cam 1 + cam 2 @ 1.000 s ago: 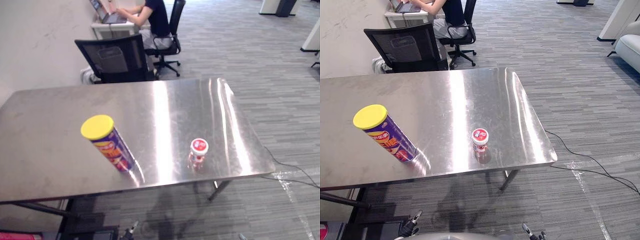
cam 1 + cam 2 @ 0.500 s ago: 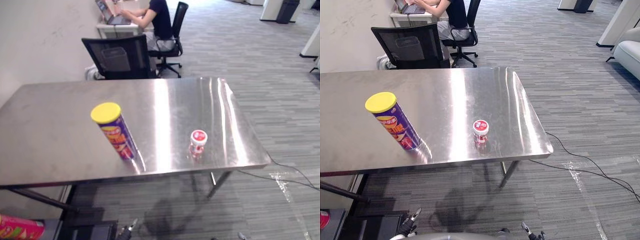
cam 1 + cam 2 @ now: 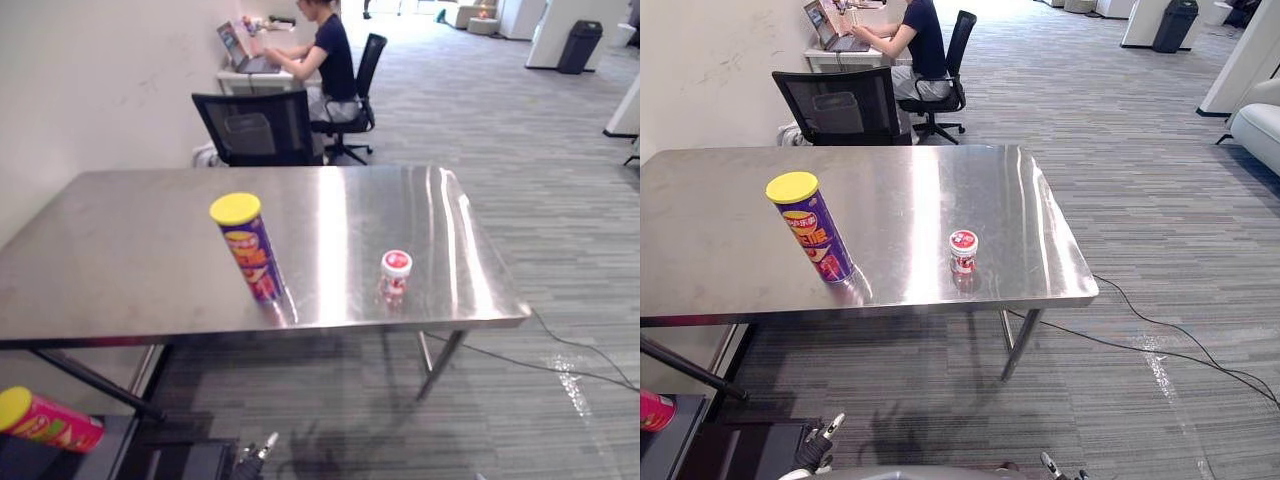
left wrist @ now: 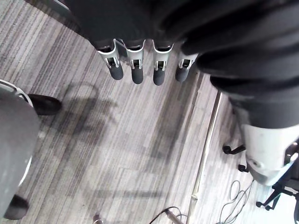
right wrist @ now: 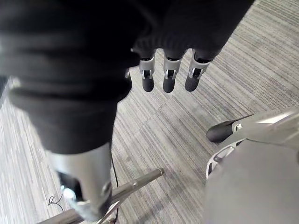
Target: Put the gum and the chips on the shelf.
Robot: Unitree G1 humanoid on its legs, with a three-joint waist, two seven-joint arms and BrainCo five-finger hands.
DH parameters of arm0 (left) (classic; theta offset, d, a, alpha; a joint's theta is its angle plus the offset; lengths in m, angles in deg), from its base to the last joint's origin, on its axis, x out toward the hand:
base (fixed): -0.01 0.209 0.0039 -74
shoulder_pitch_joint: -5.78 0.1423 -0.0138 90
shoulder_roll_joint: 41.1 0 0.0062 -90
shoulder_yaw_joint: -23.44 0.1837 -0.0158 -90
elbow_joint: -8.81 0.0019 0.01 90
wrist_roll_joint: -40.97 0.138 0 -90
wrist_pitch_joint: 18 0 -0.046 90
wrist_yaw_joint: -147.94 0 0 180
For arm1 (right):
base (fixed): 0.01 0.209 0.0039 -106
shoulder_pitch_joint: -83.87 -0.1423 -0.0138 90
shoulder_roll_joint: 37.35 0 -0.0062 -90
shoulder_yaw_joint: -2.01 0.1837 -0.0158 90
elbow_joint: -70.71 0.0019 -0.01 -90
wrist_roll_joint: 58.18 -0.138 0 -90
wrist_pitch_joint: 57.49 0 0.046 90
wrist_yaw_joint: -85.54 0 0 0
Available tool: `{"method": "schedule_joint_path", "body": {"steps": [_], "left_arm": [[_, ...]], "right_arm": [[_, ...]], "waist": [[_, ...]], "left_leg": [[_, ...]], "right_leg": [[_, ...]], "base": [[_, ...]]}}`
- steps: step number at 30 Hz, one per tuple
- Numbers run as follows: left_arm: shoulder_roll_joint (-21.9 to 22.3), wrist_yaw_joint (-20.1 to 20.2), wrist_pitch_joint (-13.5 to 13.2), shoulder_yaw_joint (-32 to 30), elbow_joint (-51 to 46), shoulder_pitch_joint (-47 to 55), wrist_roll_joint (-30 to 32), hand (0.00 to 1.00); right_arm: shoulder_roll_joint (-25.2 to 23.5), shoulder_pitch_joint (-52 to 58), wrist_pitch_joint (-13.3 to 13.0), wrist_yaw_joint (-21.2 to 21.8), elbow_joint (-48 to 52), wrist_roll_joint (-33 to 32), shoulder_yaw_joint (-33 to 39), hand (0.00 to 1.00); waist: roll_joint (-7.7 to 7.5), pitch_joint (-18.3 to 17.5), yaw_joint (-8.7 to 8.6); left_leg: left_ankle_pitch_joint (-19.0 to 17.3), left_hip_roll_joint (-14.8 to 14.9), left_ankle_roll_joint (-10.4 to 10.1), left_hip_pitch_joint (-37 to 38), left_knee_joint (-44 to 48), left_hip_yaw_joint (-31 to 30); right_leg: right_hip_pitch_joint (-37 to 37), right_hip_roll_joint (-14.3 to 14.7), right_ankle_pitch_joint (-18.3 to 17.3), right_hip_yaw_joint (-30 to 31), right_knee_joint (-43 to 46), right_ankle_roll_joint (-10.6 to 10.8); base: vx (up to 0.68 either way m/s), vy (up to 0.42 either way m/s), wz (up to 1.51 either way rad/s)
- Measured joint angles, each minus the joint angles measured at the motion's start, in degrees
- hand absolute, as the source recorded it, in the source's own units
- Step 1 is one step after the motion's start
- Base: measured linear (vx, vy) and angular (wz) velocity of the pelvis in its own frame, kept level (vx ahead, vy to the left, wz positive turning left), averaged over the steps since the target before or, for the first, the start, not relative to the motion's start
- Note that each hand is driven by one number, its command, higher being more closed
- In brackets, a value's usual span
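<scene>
Two things stood upright near the shiny steel table's (image 3: 120, 250) front edge: yellow-lidded purple chips tube (image 3: 250, 250) leftward, small red-capped gum jar (image 3: 395, 275) rightward. The left hand (image 4: 137, 65) and right hand (image 5: 169, 77) hung slack, empty, over the floor, each probably nearer its own side's item.

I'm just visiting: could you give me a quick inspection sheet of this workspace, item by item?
Surface: steel table, holding two items.
Job's things: chips can upright near the front; gum jar upright to its right, apart.
Clutter: red can on its side, low at the left, below table level.
Hands: left hand and right hand hang over carpet, fingers straight, holding nothing.
Cables: thin dark cable on the carpet right of the table.
Surroundings: black chair behind the table; person at a desk beyond.
</scene>
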Motion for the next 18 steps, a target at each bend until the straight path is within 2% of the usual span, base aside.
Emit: {"method": "schedule_joint_path", "body": {"steps": [1,3,6,10,18], "left_arm": [[0.0,-0.3,-1.2,0.1,-0.4,0.3,1.1,0.0],[-0.2,-0.3,-1.5,0.5,-0.7,0.4,1.3,0.0],[-0.1,0.6,-1.4,0.9,-1.7,0.3,1.3,0.0],[0.0,2.5,-1.1,2.3,-4.0,0.1,1.2,0.0],[0.0,5.5,0.7,2.4,-5.2,0.2,1.0,0.0]], "right_arm": [[0.0,-0.3,0.0,0.1,0.0,0.0,0.0,0.0],[0.0,-0.9,0.0,1.1,0.1,0.0,0.0,0.0],[0.2,-2.2,0.0,1.3,0.5,0.0,0.0,0.0],[1.1,-3.3,0.0,1.6,2.4,0.0,0.0,0.0],[1.5,-2.9,-0.1,1.6,2.4,0.0,0.0,0.0]], "waist": [[-0.05,0.0,0.03],[-0.1,0.0,0.02],[-0.16,0.4,0.05],[0.12,2.6,0.08],[0.36,2.9,0.25]], "left_leg": [[0.2,0.0,0.4,0.1,0.1,0.0],[0.2,-0.2,0.4,0.7,0.1,-0.1],[-0.8,0.2,0.7,0.0,2.0,-0.4],[-2.7,0.5,0.6,-1.8,5.8,-1.3],[-2.9,0.7,0.3,-2.5,6.1,-1.7]], "right_leg": [[0.0,0.1,0.2,0.1,0.0,0.0],[0.6,0.3,0.3,0.0,0.0,0.1],[0.6,0.5,0.3,-0.1,0.2,0.2],[0.3,0.1,-0.4,-0.5,1.2,-0.3],[-0.5,0.0,-1.5,-0.9,2.1,-0.5]], "base": [[0.12,0.017,0.01],[0.13,0.012,0.0],[0.05,-0.011,-0.01],[-0.02,0.0,0.06],[-0.01,0.002,0.02]]}}
